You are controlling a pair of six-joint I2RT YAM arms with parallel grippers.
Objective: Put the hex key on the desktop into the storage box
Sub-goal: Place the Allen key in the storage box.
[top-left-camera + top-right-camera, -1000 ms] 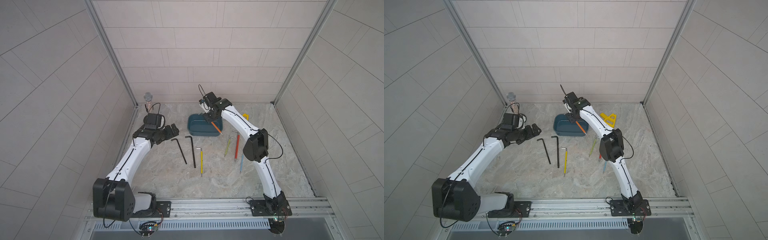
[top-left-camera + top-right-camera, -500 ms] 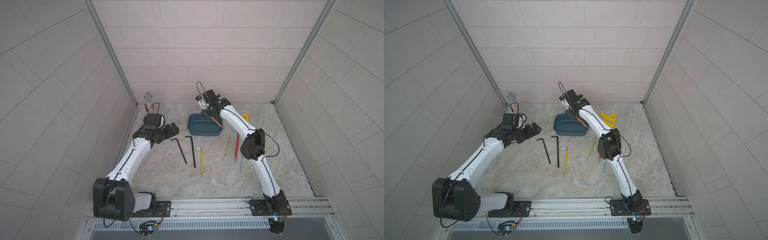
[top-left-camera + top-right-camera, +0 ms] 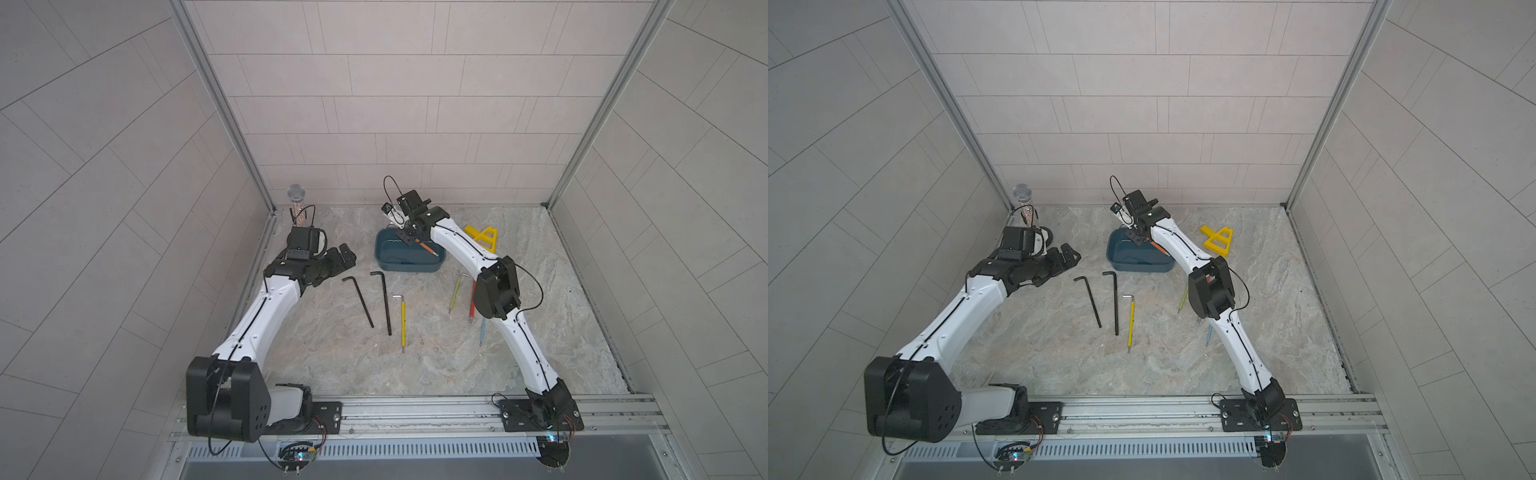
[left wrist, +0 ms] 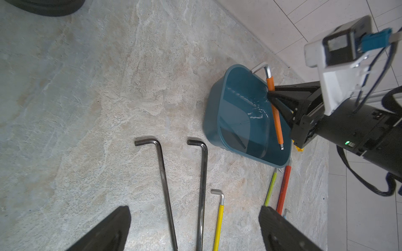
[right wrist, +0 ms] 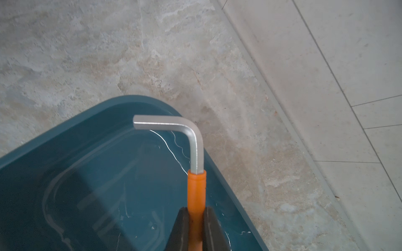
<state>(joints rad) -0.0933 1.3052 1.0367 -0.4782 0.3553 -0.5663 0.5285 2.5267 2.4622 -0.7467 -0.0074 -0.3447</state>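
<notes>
Orange hex key (image 5: pixel 196 189) is pinched tight in the right end effector (image 5: pixel 195 217). It hangs over the storage box (image 4: pixel 214 121) right below, with the bent tip poking past the rim. The arm's slid further across the box this past second, so I'd guess release is next. The left end effector (image 4: pixel 194 215) is wide open and empty above the bench (image 3: pixel 332 361).

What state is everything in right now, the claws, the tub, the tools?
right claw: shut on orange hex key.
orange hex key: held over storage box, not yet released.
storage box: upright, open-topped.
left claw: open, empty.
black hex keys: lying flat on desktop.
yellow hex key: lying flat on desktop.
</notes>
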